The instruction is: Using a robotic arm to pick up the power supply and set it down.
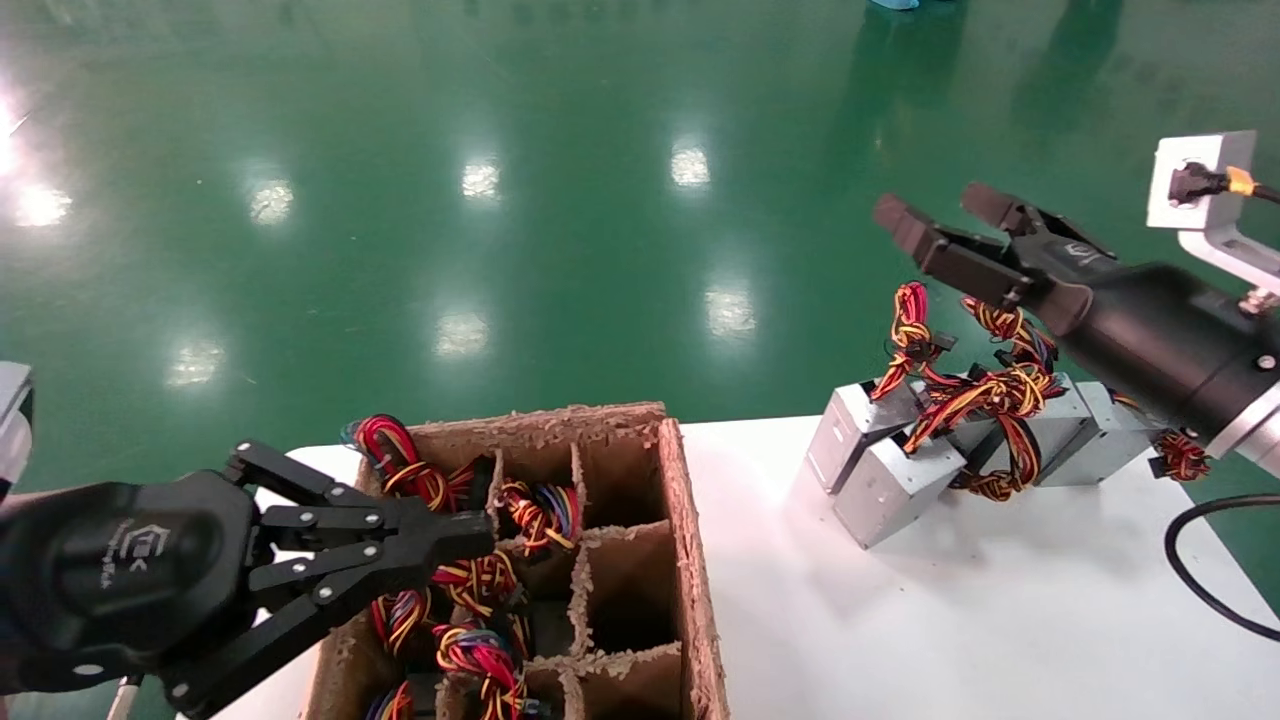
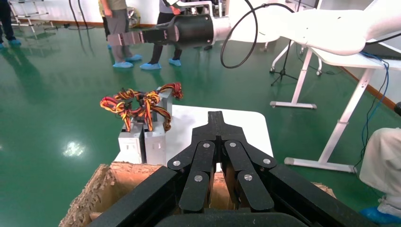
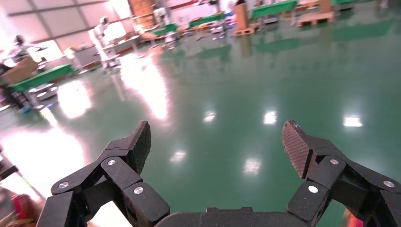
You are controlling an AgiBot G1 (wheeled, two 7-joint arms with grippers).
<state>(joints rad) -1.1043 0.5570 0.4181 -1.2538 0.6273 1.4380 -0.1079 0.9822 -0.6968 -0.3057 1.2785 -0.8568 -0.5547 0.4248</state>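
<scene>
Power supplies (image 1: pixel 890 485) sit clustered on the white desk (image 1: pixel 1000 620) below the right gripper (image 1: pixel 935 222), its fingers released and empty, while the left gripper (image 1: pixel 480 535), fingers clenched together, hovers over the cardboard divider box (image 1: pixel 690 560).

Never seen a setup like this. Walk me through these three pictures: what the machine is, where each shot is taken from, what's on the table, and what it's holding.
This is a two-armed robot. The wide picture comes from a camera on its head, looking down at a white table. The other two come from cameras on its wrists, looking out along the fingers.

The left gripper is shut and hovers over a brown cardboard divider box, whose compartments hold power supplies with coloured wire bundles. The right gripper is open, empty, and raised above a cluster of grey power supplies standing on the table. Its wrist view shows mostly green floor between spread fingers.

Neither gripper holds anything.
</scene>
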